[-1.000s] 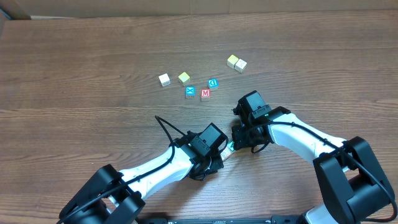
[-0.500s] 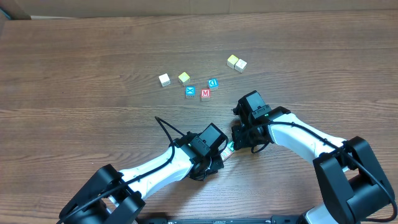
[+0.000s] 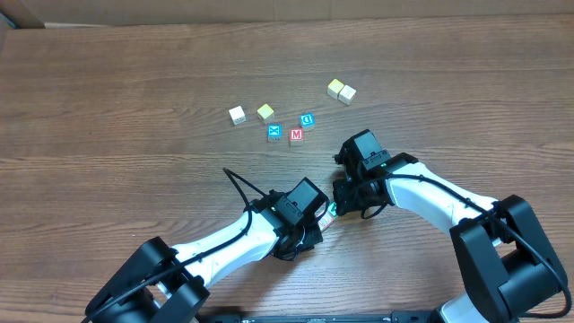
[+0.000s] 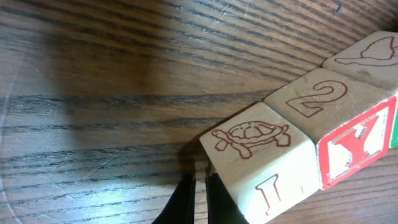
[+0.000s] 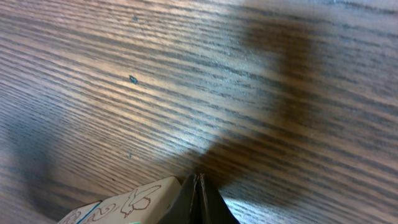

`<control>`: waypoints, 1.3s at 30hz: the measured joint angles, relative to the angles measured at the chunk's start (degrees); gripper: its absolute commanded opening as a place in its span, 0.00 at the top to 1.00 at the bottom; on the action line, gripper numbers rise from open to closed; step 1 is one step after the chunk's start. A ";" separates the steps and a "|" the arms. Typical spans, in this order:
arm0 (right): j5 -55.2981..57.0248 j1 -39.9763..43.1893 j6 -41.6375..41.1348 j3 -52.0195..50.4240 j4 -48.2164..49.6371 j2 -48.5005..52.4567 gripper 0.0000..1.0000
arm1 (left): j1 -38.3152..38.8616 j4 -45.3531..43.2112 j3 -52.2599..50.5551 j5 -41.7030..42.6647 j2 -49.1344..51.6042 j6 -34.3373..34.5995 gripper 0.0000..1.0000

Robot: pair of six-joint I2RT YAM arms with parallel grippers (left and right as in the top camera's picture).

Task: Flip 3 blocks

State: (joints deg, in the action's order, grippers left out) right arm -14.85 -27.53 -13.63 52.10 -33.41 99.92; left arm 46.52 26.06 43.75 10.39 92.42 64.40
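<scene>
This looks like a robotics lab bench rather than a home or shop. Two white-and-black robot arms, the left arm and the right arm, reach in from the near edge of a wood-grain table. A loose black cable loops off the left one. Small wooden toy blocks lie on the table. A plain brown board runs along the far edge.

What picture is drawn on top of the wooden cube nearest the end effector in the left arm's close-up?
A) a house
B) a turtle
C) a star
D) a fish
B: the turtle block, right beside the shut left end effector, has a red-outlined turtle on its top face, and the number 2 block sits next to it.
</scene>
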 measured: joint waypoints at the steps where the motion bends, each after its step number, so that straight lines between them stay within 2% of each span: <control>1: 0.00 0.00 0.00 0.00 0.15 0.02 0.96 | 0.00 0.00 0.00 -0.11 0.00 0.00 0.96; 19: -0.24 0.00 0.17 0.00 2.29 0.37 0.96 | 0.00 0.00 0.00 -1.33 0.00 -0.94 0.96; 23: -0.24 0.00 0.20 0.00 2.54 0.44 0.96 | 0.00 0.55 0.04 -1.66 -0.04 -1.68 0.86; 29: 0.31 0.00 0.17 0.04 2.78 0.44 0.96 | 0.00 1.38 0.22 -1.64 -0.22 -1.77 0.80; 31: 0.33 0.02 0.20 0.04 2.80 0.44 0.96 | 0.00 1.60 0.22 -1.66 -0.28 -1.77 0.82; 35: -0.35 -0.09 0.15 0.04 2.78 0.55 0.96 | 0.00 1.81 0.28 -2.23 -0.26 -1.79 0.96; 39: -1.09 -0.63 0.15 0.04 2.75 0.66 0.96 | 0.00 2.32 0.28 -2.86 -0.20 -1.79 0.96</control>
State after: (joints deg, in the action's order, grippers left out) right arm -15.94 -28.16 -13.47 52.14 -30.65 100.57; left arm 46.52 28.38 44.03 7.53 92.23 62.61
